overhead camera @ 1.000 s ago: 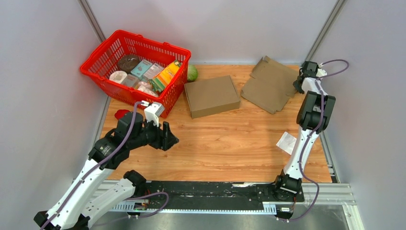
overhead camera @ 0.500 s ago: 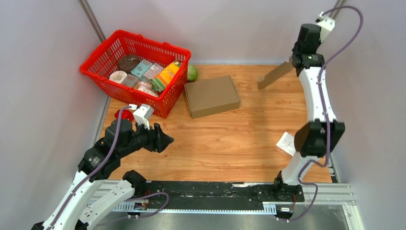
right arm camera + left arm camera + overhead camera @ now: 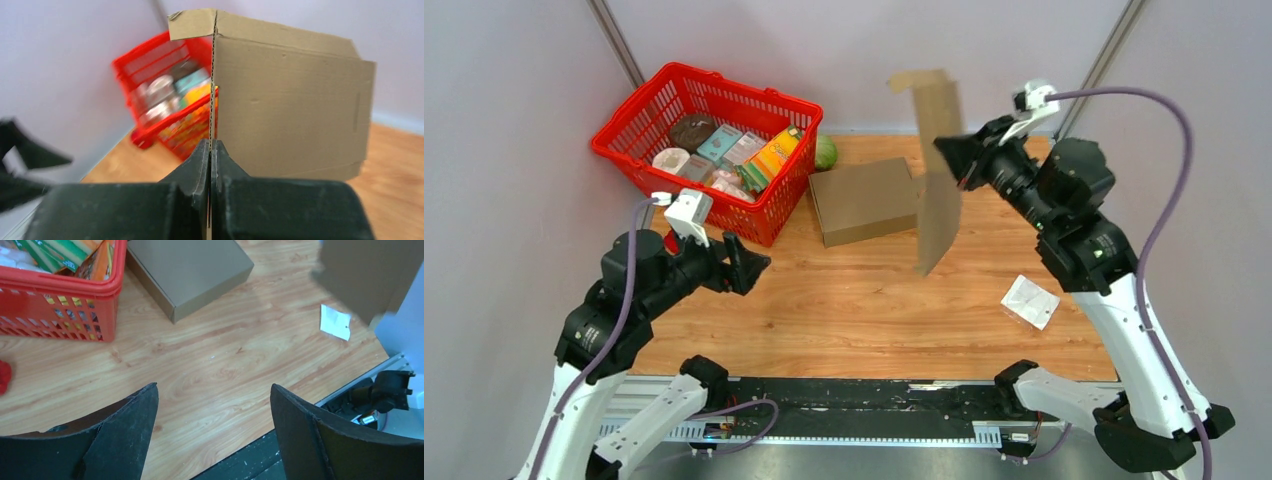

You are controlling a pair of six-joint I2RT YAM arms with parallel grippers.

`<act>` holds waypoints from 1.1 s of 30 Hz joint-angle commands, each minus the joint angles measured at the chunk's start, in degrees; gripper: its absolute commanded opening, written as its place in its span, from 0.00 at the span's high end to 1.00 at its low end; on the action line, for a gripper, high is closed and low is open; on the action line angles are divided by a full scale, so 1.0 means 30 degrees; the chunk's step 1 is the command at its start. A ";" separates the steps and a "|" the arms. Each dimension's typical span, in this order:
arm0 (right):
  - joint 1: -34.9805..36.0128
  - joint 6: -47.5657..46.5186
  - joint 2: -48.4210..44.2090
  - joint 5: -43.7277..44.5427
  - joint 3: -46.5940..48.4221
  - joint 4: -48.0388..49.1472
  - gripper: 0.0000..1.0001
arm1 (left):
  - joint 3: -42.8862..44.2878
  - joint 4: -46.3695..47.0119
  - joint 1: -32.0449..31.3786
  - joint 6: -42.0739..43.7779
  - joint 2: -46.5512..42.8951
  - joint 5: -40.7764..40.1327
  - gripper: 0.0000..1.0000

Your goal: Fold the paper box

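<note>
Wood-grain counter (image 3: pixel 874 310) seen from above, with two white and black robot arms bolted at its near edge.

Nearest, over the near left corner, the left hand (image 3: pixel 212 392) hovers above the wood. Its two dark fingers are spread wide apart and nothing is between them. Through its wrist camera, a small red thing (image 3: pixel 3 376) shows at the counter's left edge, too cut off to identify.

Toward the near right corner, a small white packet (image 3: pixel 1030 301) lies flat on the wood, close to the right edge.

Farther back, above the right half of the counter, the right hand (image 3: pixel 951 152) is pinched tight on one edge of the unfolded paper box (image 3: pixel 939 215), a flat brown cardboard blank. The blank is held upright in the air, clear of the counter, its lower end hanging down and a small flap bent over at the top. The right wrist camera shows the corrugated edge running straight up from between the closed fingers.

Behind the blank, near the middle of the far edge, a closed cardboard box (image 3: pixel 867 200) rests flat on the wood.

Just beside it, in the far left corner, stands a red plastic basket (image 3: pixel 796 170) filled with packaged groceries. A round green item (image 3: pixel 826 153) sits on the counter just right of the basket, near the far edge.
</note>
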 commanded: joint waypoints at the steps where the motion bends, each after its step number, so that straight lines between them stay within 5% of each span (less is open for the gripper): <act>1: 0.0178 0.3768 -0.0616 -0.7442 -0.3360 0.3313 1.00 | 0.0741 0.0194 0.2886 0.1696 -0.0047 0.4554 0.10; 5: 0.0208 0.5618 -0.0647 -0.9755 -0.4245 0.3644 1.00 | -0.2262 0.3673 0.5843 0.0064 -0.0134 0.8098 0.10; 9: 0.0179 0.6585 -0.0997 -1.0610 -0.4595 0.3407 1.00 | -0.7395 1.2648 0.8956 -0.3892 -0.0399 1.1702 0.10; 18: -0.0055 0.9050 -0.1087 -1.0349 -1.0274 0.6772 1.00 | -1.4959 2.1604 1.0163 -0.8876 -0.0224 1.0453 0.12; 23: -0.1839 0.9512 -0.0794 -0.8120 -1.4603 0.7415 1.00 | -1.6075 2.1792 1.0162 -0.8678 -0.0077 1.0363 0.17; 27: -0.3713 0.9460 -0.0647 -0.8354 -1.6635 0.7625 1.00 | -1.5960 1.9131 0.9724 -0.7330 0.0535 0.8583 0.22; 33: -0.4362 0.8754 -0.1056 -0.8384 -1.8069 0.7214 1.00 | -1.4907 1.9006 0.5420 -0.7035 0.5532 0.5504 0.27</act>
